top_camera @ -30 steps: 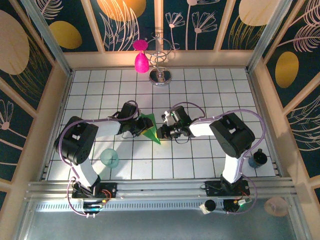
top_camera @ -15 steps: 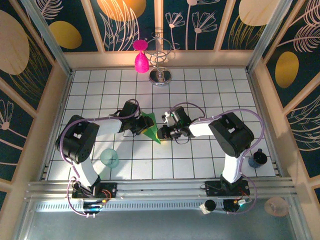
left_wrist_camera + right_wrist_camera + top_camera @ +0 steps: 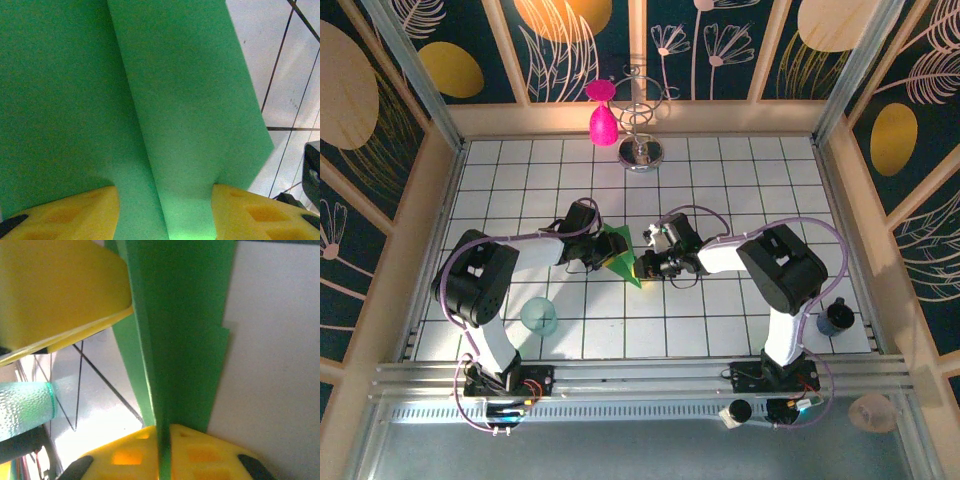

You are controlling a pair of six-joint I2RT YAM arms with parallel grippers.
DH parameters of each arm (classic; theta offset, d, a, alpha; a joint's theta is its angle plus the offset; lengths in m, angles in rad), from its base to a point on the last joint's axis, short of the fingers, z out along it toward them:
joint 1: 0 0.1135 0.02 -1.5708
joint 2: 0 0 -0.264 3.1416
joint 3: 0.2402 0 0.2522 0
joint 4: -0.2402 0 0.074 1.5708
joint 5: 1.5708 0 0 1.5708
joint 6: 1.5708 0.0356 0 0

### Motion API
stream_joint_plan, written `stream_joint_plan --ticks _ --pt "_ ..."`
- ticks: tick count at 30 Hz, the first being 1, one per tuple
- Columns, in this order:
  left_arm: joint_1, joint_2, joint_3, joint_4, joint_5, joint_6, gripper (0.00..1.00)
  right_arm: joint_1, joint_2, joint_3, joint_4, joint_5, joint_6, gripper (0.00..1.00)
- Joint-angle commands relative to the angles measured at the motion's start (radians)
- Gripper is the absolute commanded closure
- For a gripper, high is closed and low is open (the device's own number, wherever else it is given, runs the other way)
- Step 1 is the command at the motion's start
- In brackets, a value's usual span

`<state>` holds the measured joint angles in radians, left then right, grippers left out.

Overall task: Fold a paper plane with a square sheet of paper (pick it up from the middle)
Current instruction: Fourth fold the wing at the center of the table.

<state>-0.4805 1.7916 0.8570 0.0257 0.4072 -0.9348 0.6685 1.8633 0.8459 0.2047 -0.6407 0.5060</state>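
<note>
The bright green paper plane (image 3: 619, 254), a sheet folded into a narrow pointed shape with a centre crease, hangs between both grippers at mid-table. My right gripper (image 3: 642, 267) is shut on its folded edge; in the right wrist view the paper (image 3: 185, 315) runs straight into the pinched yellow jaws (image 3: 164, 455). My left gripper (image 3: 599, 250) meets the paper from the left. Its yellow fingers (image 3: 65, 215) stand apart, with a creased green flap (image 3: 175, 100) passing between them. One left finger (image 3: 55, 290) shows against the paper in the right wrist view.
A translucent teal cup (image 3: 539, 316) stands near the left arm, also seen as the teal cup (image 3: 25, 407). A pink teardrop object (image 3: 603, 122) and a metal stand (image 3: 642, 150) are at the back. A dark cup (image 3: 836, 318) sits at the right edge.
The left arm has stayed where it was. The paper and the right gripper stay where they were.
</note>
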Motion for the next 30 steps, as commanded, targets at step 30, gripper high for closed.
stream_joint_plan --ticks 30 --pt "0.011 0.149 -0.073 -0.176 -0.211 0.053 0.47 -0.006 0.052 0.036 0.051 0.002 -0.005 0.87"
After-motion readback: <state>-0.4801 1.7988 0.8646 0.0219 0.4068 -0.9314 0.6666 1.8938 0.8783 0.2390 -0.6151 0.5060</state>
